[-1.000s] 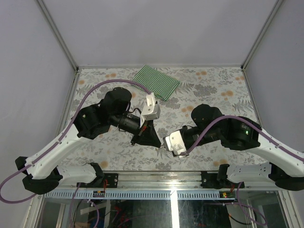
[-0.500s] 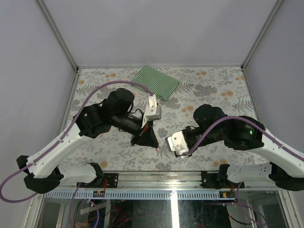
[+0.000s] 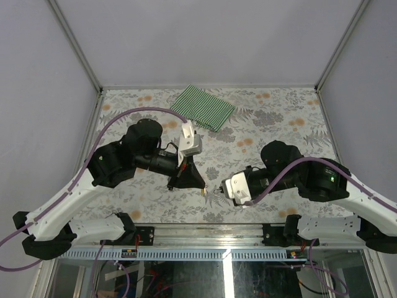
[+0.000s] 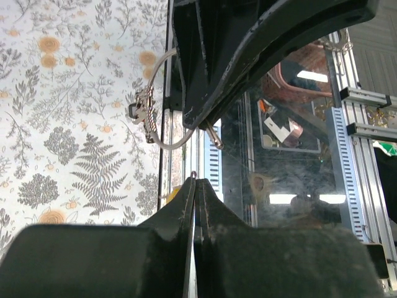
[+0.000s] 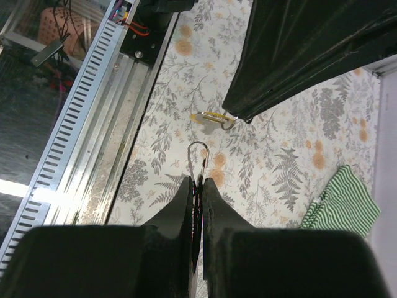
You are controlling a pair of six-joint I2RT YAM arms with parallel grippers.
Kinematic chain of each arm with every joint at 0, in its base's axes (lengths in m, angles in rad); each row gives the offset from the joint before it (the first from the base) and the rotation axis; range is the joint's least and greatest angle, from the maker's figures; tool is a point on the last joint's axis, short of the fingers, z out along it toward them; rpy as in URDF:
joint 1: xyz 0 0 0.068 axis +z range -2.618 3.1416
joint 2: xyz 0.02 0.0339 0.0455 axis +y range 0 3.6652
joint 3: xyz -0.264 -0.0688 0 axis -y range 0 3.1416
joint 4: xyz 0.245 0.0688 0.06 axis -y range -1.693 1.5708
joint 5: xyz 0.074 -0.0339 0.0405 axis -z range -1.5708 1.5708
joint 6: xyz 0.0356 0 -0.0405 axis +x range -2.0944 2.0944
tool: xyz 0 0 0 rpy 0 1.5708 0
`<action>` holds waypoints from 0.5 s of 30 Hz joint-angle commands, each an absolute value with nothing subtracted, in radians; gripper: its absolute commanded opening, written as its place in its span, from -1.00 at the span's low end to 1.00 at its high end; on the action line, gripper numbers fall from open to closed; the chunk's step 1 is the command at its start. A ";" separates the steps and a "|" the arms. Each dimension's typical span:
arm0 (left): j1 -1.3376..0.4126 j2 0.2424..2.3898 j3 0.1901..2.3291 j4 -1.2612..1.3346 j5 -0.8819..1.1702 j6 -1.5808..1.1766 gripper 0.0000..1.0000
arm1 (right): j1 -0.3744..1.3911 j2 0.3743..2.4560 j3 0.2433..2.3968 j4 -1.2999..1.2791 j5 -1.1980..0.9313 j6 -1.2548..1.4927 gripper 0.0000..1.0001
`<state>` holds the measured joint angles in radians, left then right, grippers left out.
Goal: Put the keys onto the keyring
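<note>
My left gripper (image 3: 200,185) is shut on a small key with a yellow tag (image 3: 205,192), held well above the floral table. In the right wrist view the yellow tag (image 5: 209,117) and its small ring hang from the left fingertips. My right gripper (image 3: 219,189) is shut on the keyring (image 5: 198,156), whose thin wire loop sticks out past the tips. In the left wrist view the wire loop (image 4: 162,124) carries a small metal cluster with a dark piece. The two gripper tips are close, facing each other. The key with the black tag cannot be told apart.
A green-and-white striped cloth (image 3: 205,107) lies at the back of the table, also in the right wrist view (image 5: 342,205). The metal rail (image 3: 217,231) at the table's near edge runs just below both grippers.
My left arm has shifted a little to the left and my right gripper has drawn slightly right. Both stay shut on their things, tips still close together.
</note>
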<state>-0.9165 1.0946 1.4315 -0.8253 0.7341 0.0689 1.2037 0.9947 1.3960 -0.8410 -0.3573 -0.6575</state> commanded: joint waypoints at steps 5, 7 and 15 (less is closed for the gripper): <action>-0.916 1.073 1.404 -0.686 0.783 0.007 -1.00 | 1.207 1.023 1.436 -0.760 -0.376 -0.666 -1.00; -0.917 1.069 1.400 -0.676 0.781 0.008 -1.00 | 1.208 1.029 1.438 -0.754 -0.386 -0.668 -1.00; -0.917 1.005 1.349 -0.598 0.624 -0.014 -1.00 | 1.207 1.000 1.411 -0.727 -0.346 -0.714 -1.00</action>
